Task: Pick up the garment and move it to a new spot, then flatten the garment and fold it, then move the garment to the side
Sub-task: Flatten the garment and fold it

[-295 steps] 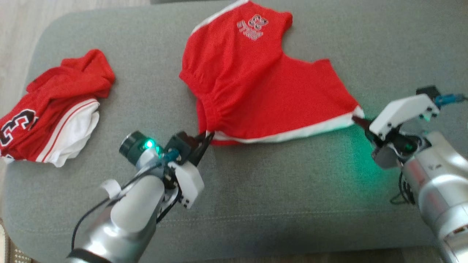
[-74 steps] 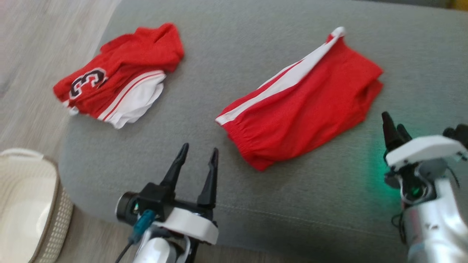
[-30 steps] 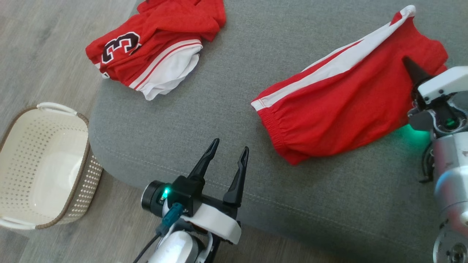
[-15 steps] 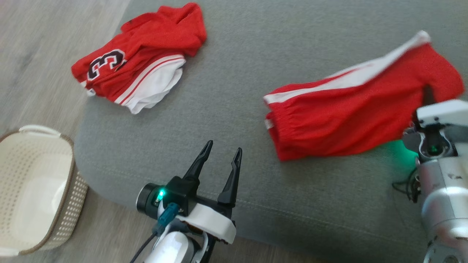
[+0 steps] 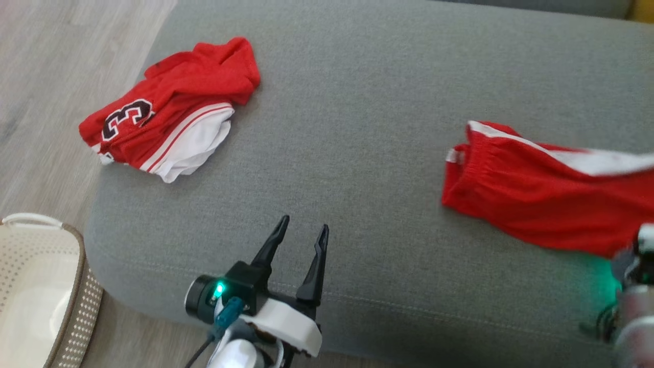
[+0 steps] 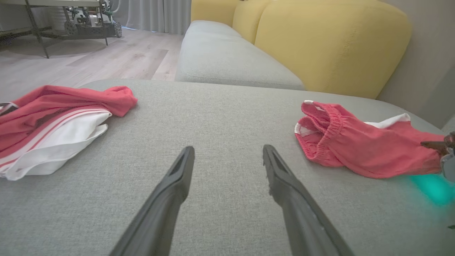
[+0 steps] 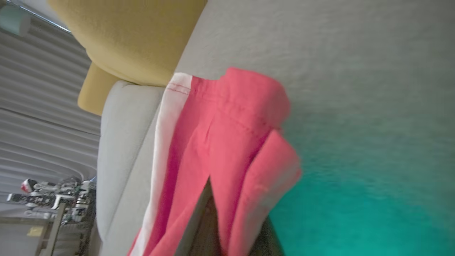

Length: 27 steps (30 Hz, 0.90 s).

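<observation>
- Cream basket [image 5: 30,286] is shown on the floor by the head view.
- A black "3" is read on the crumpled red jersey [image 5: 163,128].
- Left gripper [image 5: 301,235] is held wide, empty.
- Red shorts [image 5: 536,194] are laid left-to-right on the grey cushion [image 5: 357,102], waistband leftward, right end pinched by the right gripper [image 6: 434,145].
- Yellow backrests [image 6: 330,46] are shown by the left wrist view.

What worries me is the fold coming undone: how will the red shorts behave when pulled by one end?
Probably floppy: the red shorts crease where the right gripper pinches them. Likely light: thin cloth. The waistband gapes, so it may drag on the cushion and unfold.
</observation>
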Available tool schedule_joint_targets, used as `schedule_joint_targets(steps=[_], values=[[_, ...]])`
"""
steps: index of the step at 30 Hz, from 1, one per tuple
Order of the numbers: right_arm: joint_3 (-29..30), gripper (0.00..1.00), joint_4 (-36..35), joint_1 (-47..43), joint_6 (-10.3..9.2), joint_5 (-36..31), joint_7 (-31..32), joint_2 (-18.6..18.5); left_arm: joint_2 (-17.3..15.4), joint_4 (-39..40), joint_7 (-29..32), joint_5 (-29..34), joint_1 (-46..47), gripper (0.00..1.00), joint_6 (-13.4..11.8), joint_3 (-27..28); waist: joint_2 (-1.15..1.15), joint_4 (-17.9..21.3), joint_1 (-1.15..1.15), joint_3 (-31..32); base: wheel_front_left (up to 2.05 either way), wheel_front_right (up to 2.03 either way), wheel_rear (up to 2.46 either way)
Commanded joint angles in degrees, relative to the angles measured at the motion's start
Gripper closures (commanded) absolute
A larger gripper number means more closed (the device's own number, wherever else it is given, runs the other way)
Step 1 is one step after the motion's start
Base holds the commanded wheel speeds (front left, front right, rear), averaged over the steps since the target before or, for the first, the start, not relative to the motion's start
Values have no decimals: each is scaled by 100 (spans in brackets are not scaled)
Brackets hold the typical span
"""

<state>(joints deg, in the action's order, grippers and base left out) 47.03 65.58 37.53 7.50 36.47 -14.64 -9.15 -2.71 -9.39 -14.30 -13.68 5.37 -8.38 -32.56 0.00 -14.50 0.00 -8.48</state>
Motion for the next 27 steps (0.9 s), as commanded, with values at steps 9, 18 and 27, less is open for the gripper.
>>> schedule_joint_targets(steps=[9, 18, 27], values=[[905, 100, -639, 33, -1, -1387, -35, 583, -17, 129, -70, 96, -12, 0, 71, 258, 0, 43, 0, 85, 0, 0, 0], [-771, 100, -854, 460, -1, -680, -35, 625, -17, 59, -70, -102, -58, 0, 187, 363, 0, 19, 0, 249, 0, 0, 0], [-3847, 100, -2475, -803, -1, 1513, -36, 626, -17, 17, -70, -95, 36, 0, 270, 423, 0, 16, 0, 369, 0, 0, 0]])
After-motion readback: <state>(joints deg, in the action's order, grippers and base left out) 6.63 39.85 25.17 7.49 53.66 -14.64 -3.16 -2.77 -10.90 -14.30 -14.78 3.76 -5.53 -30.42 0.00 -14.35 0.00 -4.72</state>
